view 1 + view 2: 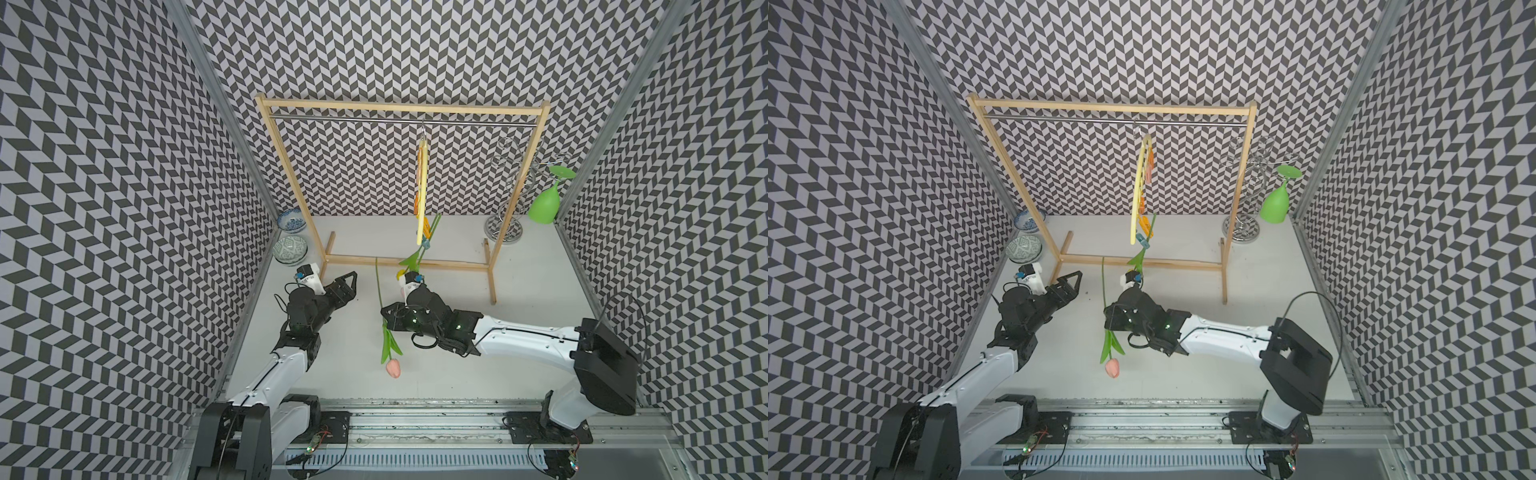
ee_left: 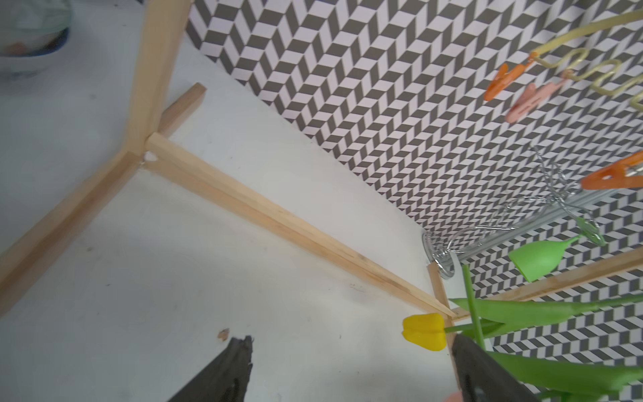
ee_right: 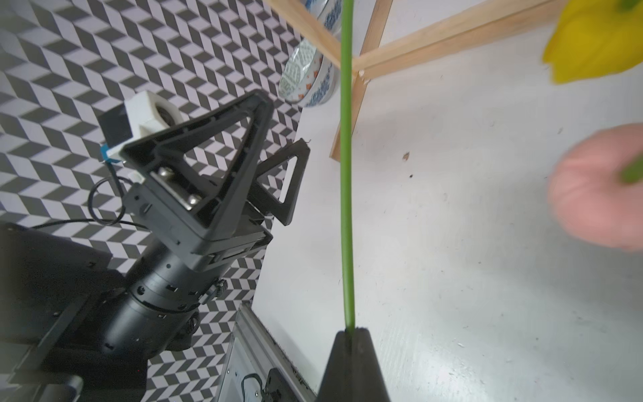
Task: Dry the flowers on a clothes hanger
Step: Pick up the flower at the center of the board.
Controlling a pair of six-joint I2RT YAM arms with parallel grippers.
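The right gripper (image 3: 351,332) is pinched tight on the thin green stem of a pink tulip (image 3: 346,174). The long bare stem runs out past the fingertips toward the rack, and in a top view the head (image 1: 393,368) and leaves trail behind the fingers, toward the robot's base. Just beyond the fingertips on the far side hang the yellow tulip (image 2: 424,330) and a second pink tulip (image 3: 598,188), heads down. Their stems rise to the pins at the low end of the clothes hanger (image 1: 422,187), though which pin holds which I cannot tell. The hanger hooks on the rail of the wooden rack (image 1: 399,109), above and ahead of the held stem. The left gripper (image 1: 352,286) stands beside the right one, jaws spread wide and holding nothing. Farther along the hanger an orange clothespin (image 2: 501,81) and a pink clothespin (image 2: 525,102) look unused. So two flowers seem hung and the third is in hand. The next move likely calls for lifting the stem's free end up to an unused pin while the left fingers squeeze that pin open.
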